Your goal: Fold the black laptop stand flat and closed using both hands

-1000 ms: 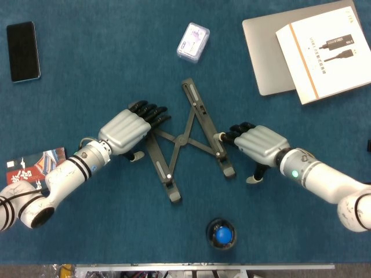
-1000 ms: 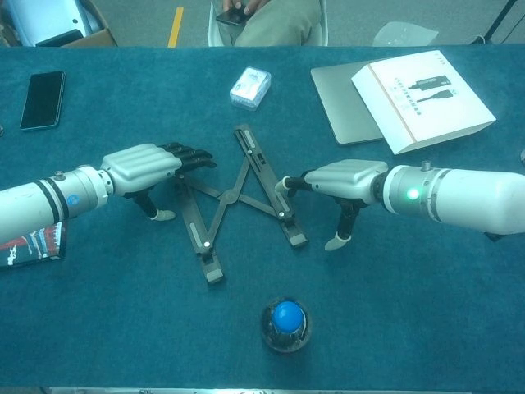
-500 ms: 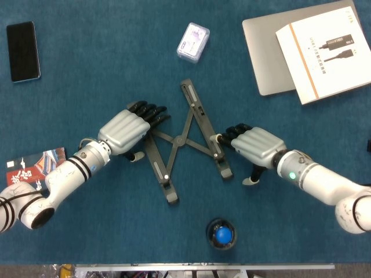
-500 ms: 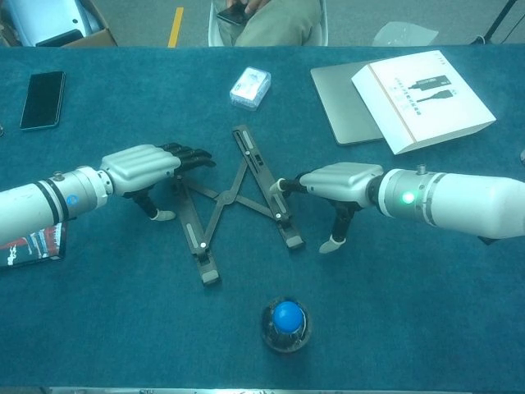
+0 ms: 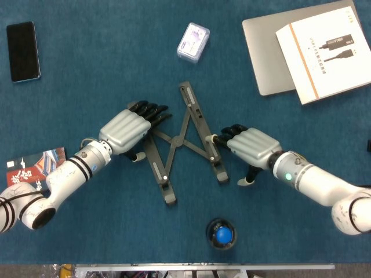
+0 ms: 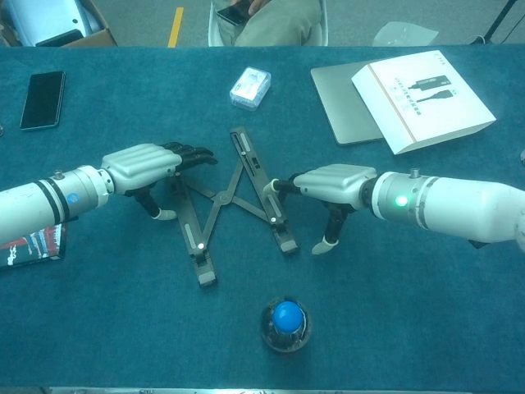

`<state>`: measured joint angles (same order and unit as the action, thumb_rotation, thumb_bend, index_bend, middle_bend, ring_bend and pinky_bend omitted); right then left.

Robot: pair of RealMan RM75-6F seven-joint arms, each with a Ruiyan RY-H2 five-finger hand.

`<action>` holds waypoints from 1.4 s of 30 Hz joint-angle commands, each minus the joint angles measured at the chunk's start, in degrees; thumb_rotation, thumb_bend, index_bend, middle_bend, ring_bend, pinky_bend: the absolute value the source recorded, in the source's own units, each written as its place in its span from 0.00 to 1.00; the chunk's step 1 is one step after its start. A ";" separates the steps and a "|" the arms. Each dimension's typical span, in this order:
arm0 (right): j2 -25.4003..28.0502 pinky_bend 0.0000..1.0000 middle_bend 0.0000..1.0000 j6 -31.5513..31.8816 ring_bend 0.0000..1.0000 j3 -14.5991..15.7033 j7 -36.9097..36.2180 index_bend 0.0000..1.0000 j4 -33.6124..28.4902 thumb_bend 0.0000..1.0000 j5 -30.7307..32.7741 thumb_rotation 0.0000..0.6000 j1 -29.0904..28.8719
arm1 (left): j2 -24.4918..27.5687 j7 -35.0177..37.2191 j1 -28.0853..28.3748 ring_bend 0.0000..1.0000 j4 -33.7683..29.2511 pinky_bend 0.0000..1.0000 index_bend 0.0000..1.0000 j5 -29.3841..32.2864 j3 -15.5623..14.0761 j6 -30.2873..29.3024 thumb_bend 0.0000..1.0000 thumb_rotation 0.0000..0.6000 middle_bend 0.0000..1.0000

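With the half-splayed laptop stand (image 5: pixel 182 142) mid-counter, the left hand (image 5: pixel 130 128) at nine o'clock and right hand (image 5: pixel 250 145) at three, fingers extended and seemingly grasping nothing, should press inward evenly.

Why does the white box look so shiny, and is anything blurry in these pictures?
Head view: the white box is lit by bright overhead light, but its print looks clear; the laptop stand and both hands stay sharp. Chest view: the same box looks more washed out, the right hand is crisp, and only soft shadows lie on the blue table.
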<state>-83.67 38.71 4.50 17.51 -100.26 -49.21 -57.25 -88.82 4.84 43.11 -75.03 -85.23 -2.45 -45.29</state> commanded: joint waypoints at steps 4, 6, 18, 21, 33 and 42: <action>-0.64 0.06 0.08 0.06 0.00 -0.46 -0.75 0.00 0.48 0.11 -1.22 1.00 0.56 | 0.04 0.12 0.08 0.00 -0.28 0.00 0.00 0.17 0.00 0.31 0.25 1.00 0.00; -0.81 0.06 0.08 0.08 0.00 -0.62 -1.02 0.00 0.64 0.11 -1.66 1.00 0.74 | 0.04 0.18 0.09 0.00 -0.42 0.00 0.00 0.23 -0.01 0.38 0.25 1.00 0.00; -2.08 0.06 0.07 -0.25 0.00 -1.54 -3.36 0.00 2.32 0.12 -5.08 1.00 2.24 | 0.08 0.48 0.28 0.00 -1.83 0.00 0.00 0.70 0.34 0.66 0.25 1.00 0.00; -2.19 0.05 0.06 -0.14 0.00 -1.77 -3.81 0.00 2.47 0.12 -6.08 1.00 2.62 | 0.15 0.43 0.30 0.00 -2.18 0.00 0.00 0.75 0.35 0.69 0.25 1.00 0.00; -2.93 0.03 0.06 0.11 0.00 -2.07 -4.11 0.00 3.19 0.12 -8.60 1.00 3.59 | 0.41 0.50 0.19 0.00 -2.81 0.00 0.00 0.96 0.40 0.55 0.25 1.00 0.00; -0.61 0.03 0.06 1.64 0.00 -2.15 -2.49 0.00 2.79 0.12 -7.11 1.00 4.10 | 0.97 0.22 0.13 0.00 -2.76 0.00 0.00 1.24 0.25 0.84 0.25 1.00 0.00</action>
<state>-84.34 40.28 2.40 14.96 -97.47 -56.38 -53.21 -87.85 5.05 43.24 -77.79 -84.00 -2.20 -44.45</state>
